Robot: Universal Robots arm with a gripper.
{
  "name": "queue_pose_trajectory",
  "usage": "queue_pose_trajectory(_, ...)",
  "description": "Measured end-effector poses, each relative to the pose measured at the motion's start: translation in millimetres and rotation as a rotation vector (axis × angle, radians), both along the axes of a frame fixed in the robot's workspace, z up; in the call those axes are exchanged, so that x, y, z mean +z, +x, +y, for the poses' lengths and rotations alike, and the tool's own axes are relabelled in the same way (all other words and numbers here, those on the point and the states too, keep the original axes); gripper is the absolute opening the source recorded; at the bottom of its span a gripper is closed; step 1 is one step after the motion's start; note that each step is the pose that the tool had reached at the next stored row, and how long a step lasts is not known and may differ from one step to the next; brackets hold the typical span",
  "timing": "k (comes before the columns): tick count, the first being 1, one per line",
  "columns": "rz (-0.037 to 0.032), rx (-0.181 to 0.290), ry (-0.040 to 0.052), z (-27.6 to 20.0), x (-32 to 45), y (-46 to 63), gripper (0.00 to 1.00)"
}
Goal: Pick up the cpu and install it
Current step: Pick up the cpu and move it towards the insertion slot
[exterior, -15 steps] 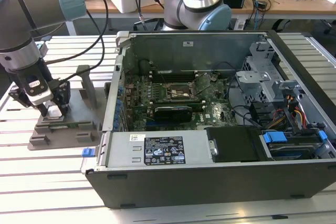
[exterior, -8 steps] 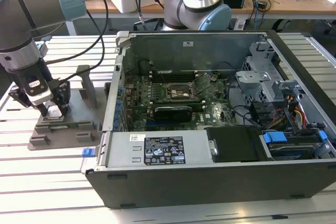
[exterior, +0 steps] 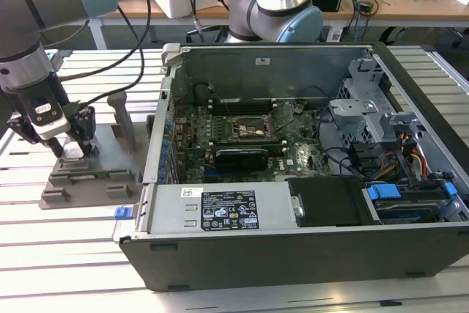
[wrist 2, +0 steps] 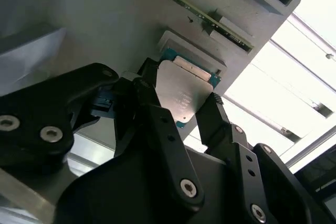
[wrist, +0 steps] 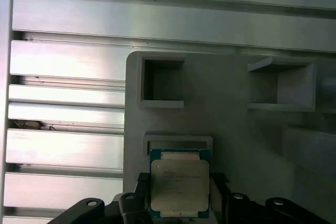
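The cpu (wrist: 180,184), silver-white top up with a thin dark rim, sits at the edge of the grey moulded tray (exterior: 88,181), directly under the gripper (exterior: 72,153) and right beside the shallow framed pocket moulded into the tray. In both wrist views the black fingers (wrist 2: 210,116) stand one on each side of the chip, and the jaws look drawn in against two opposite edges, pinching it. Whether the chip has cleared the tray surface cannot be told. The step in hand looks like the pick-up, with the install not yet done: the open computer case (exterior: 293,240) lies well apart on the exterior view's right, its motherboard (exterior: 242,137) exposed and nothing from the arm near it. A grip this narrow on so thin a part would call for even pressure on both edges and a level chip, since a tilt could let it slip or catch on the pocket's frame. The arm (exterior: 29,34) reaches down at the exterior view's left, wrist turned so the gripper points almost straight at the tray, with cables trailing from it across the slatted metal table (exterior: 58,254)
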State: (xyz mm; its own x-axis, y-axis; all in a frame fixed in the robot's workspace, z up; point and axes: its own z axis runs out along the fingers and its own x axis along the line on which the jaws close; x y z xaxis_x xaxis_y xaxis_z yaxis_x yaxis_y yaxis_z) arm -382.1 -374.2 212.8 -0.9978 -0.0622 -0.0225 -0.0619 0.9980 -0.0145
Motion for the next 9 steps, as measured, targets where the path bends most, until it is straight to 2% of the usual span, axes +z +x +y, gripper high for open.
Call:
queue_pose_trajectory(6,0.0000,0.000,-0.0006,3.5,19.1,0.0,0.55)
queue_pose_trajectory(8,0.0001,0.000,-0.0008,3.8,22.8,0.1,0.55)
queue_pose_trajectory(9,0.0000,0.000,-0.0007,4.2,27.5,0.0,0.55)
